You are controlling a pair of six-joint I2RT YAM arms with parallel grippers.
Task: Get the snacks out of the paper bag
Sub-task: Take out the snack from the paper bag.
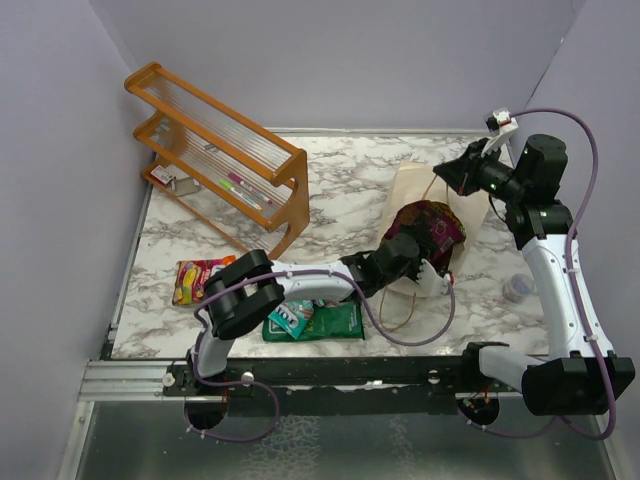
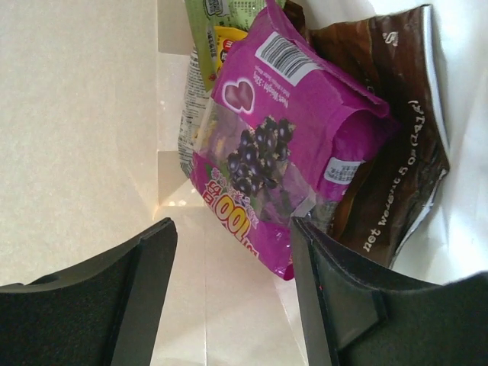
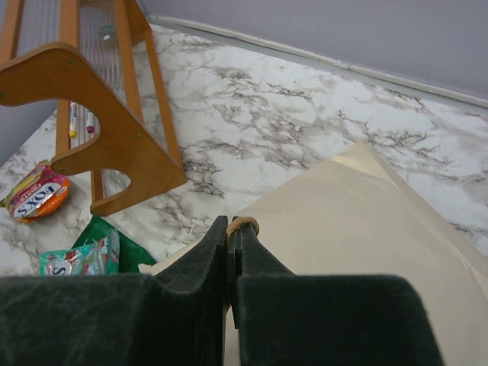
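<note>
My left hand (image 2: pixel 232 229) is partly open inside the paper bag (image 3: pixel 343 221), with the purple packet (image 2: pixel 297 99) right ahead and the dark brown packet (image 2: pixel 396 152) beside it. My right hand (image 3: pixel 230 225) is pressed together, pinching the bag's handle. A green packet (image 1: pixel 335 320) and the orange-red candy bag (image 1: pixel 195 278) lie out on the desk (image 1: pixel 350 190).

1 paper bag (image 1: pixel 415 190); 3 pkts inside (purple pkt (image 2: pixel 290 130), brown pkt (image 2: pixel 393 145), lt-green pkt (image 2: pixel 197 107)); 3 on table: orange-red pkt (image 1: pixel 195 280), teal pkt (image 1: pixel 290 318), dk-green pkt (image 1: pixel 340 320); 1 rack (image 1: pixel 215 150); 2 pens (image 1: pixel 243 188); 1 cap (image 1: pixel 517 289)

Paper bag (image 1: pixel 412 186) on side; purple packet (image 2: pixel 282 130), brown packet (image 2: pixel 400 152) inside; orange-red packet (image 1: pixel 195 280), green packet (image 1: pixel 338 322) outside.
</note>
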